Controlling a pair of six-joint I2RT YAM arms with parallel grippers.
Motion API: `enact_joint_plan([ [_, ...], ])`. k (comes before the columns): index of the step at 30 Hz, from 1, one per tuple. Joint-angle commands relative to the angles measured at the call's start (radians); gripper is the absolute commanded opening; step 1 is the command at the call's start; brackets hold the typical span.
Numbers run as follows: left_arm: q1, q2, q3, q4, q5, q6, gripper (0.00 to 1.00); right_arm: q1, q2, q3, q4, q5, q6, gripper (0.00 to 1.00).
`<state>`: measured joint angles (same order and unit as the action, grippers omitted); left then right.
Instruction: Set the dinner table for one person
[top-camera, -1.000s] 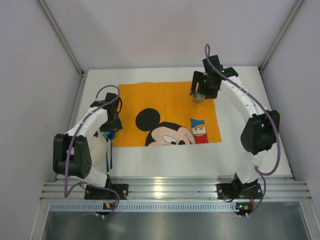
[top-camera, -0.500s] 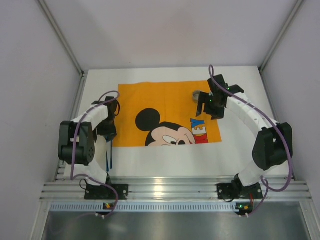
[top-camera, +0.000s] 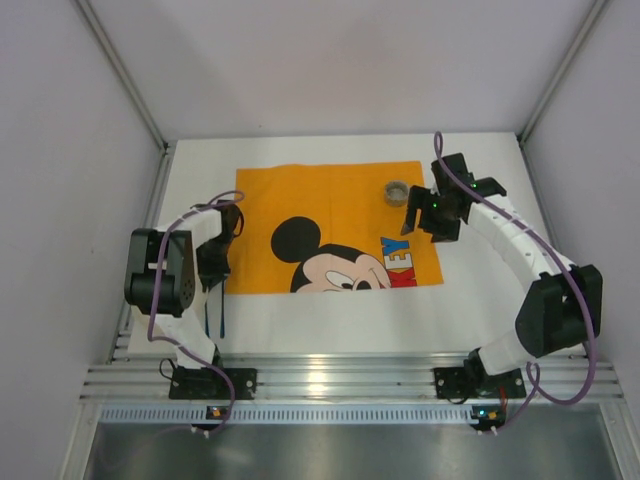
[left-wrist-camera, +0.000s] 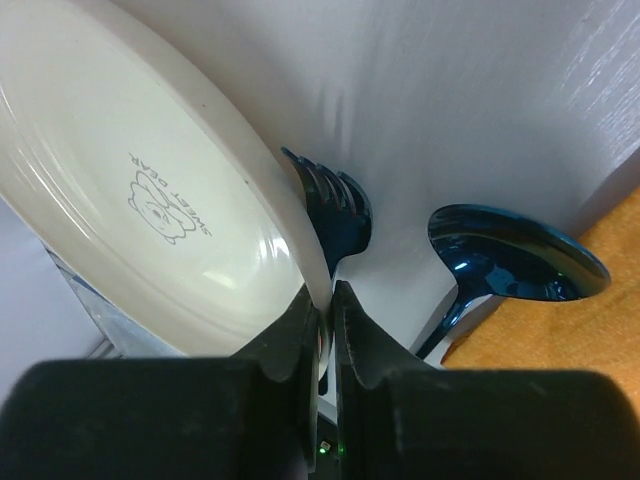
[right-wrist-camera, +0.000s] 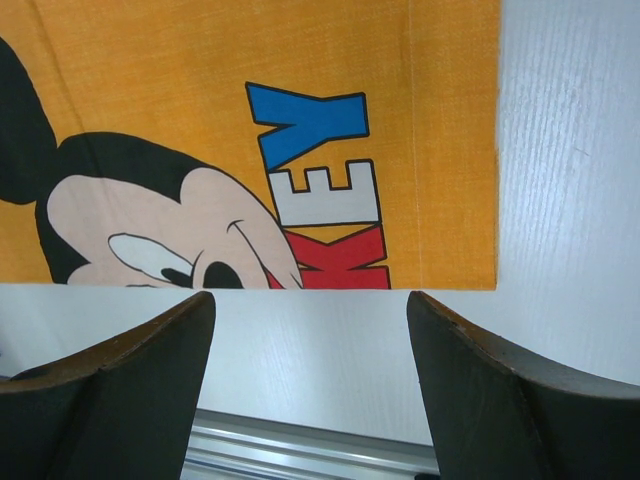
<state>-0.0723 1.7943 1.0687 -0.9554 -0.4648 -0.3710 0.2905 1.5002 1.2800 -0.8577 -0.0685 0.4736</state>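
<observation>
My left gripper (left-wrist-camera: 328, 300) is shut on the rim of a cream plate (left-wrist-camera: 130, 190) that carries a small bear stamp. In the top view this gripper (top-camera: 215, 264) sits at the mat's left edge, and the arm hides most of the plate. A dark blue fork (left-wrist-camera: 336, 206) and spoon (left-wrist-camera: 515, 255) lie just beyond the plate on the white dinner table (top-camera: 480, 310). A small round cup (top-camera: 397, 190) stands on the orange Mickey mat (top-camera: 330, 200). My right gripper (top-camera: 420, 214) hovers open just right of the cup, and nothing lies between its fingers (right-wrist-camera: 130, 370).
The silver rail (top-camera: 330, 378) runs along the near edge, also visible low in the right wrist view as a rail (right-wrist-camera: 300, 445). Grey walls enclose the table on three sides. Blue cutlery handles (top-camera: 217, 318) lie by the left arm's base.
My left gripper has closed onto the plate's rim. The right arm has drawn back from the cup toward the right, leaving the cup standing on the mat.
</observation>
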Motion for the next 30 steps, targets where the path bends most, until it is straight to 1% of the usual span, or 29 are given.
enact_joint_plan([
  [1,0.005,-0.006,0.031,-0.054,0.034,-0.008,0.0,-0.013,-0.037,-0.007,0.029,-0.01,-0.021,0.77],
  [5,-0.006,-0.067,0.094,-0.144,0.049,-0.023,0.0,-0.014,-0.034,-0.01,0.032,-0.011,-0.024,0.78],
  [8,-0.032,-0.098,0.171,-0.213,0.057,-0.038,0.0,-0.014,-0.029,-0.011,0.036,-0.013,-0.026,0.77],
  [9,-0.043,-0.108,0.218,-0.235,0.058,-0.046,0.0,-0.014,-0.029,-0.013,0.037,-0.013,-0.024,0.77],
  [11,-0.092,-0.11,0.272,-0.269,0.046,-0.058,0.0,-0.013,-0.029,-0.016,0.039,-0.014,-0.026,0.77],
  [12,-0.113,-0.099,0.331,-0.313,0.031,-0.081,0.0,-0.014,-0.031,-0.018,0.039,-0.014,-0.024,0.77],
  [13,-0.163,-0.089,0.364,-0.331,0.016,-0.095,0.0,-0.013,-0.032,-0.019,0.039,-0.014,-0.026,0.77],
  [14,-0.191,-0.078,0.397,-0.354,-0.001,-0.109,0.0,-0.014,-0.035,-0.019,0.037,-0.013,-0.026,0.77],
  [15,-0.22,-0.049,0.462,-0.383,-0.027,-0.138,0.0,-0.014,-0.038,-0.022,0.037,-0.004,-0.024,0.77],
  [16,-0.28,-0.035,0.493,-0.391,-0.032,-0.152,0.0,-0.016,-0.046,-0.024,0.037,-0.001,-0.027,0.77],
  [18,-0.34,0.003,0.566,-0.384,-0.005,-0.177,0.0,-0.031,-0.058,-0.033,0.034,0.007,-0.032,0.77],
  [19,-0.4,0.045,0.589,-0.359,0.012,-0.183,0.0,-0.042,-0.073,-0.037,0.028,0.013,-0.038,0.78],
  [20,-0.432,0.075,0.612,-0.347,0.038,-0.18,0.0,-0.054,-0.081,-0.05,0.025,0.012,-0.039,0.78],
  [21,-0.464,0.105,0.676,-0.336,0.073,-0.178,0.0,-0.083,-0.092,-0.056,0.022,0.012,-0.043,0.78],
  [22,-0.531,0.179,0.718,-0.329,0.083,-0.178,0.0,-0.099,-0.118,-0.064,0.005,0.012,-0.047,0.78],
  [23,-0.564,0.216,0.767,-0.33,0.09,-0.172,0.0,-0.114,-0.132,-0.07,-0.006,0.013,-0.05,0.79],
  [24,-0.595,0.255,0.872,-0.33,0.095,-0.16,0.0,-0.141,-0.15,-0.089,-0.021,0.013,-0.053,0.8],
  [25,-0.644,0.302,0.928,-0.332,0.101,-0.155,0.0,-0.152,-0.196,-0.105,-0.029,0.021,-0.055,0.82],
  [26,-0.662,0.38,0.985,-0.335,0.109,-0.145,0.0,-0.162,-0.222,-0.122,-0.043,0.024,-0.053,0.84],
  [27,-0.679,0.422,1.089,-0.335,0.11,-0.14,0.0,-0.172,-0.25,-0.158,-0.049,0.029,-0.05,0.84],
  [29,-0.715,0.486,1.195,-0.3,0.101,-0.128,0.0,-0.175,-0.325,-0.211,-0.067,0.032,-0.04,0.85],
  [30,-0.724,0.52,1.195,-0.26,0.094,-0.118,0.0,-0.175,-0.348,-0.228,-0.072,0.03,-0.026,0.85],
])
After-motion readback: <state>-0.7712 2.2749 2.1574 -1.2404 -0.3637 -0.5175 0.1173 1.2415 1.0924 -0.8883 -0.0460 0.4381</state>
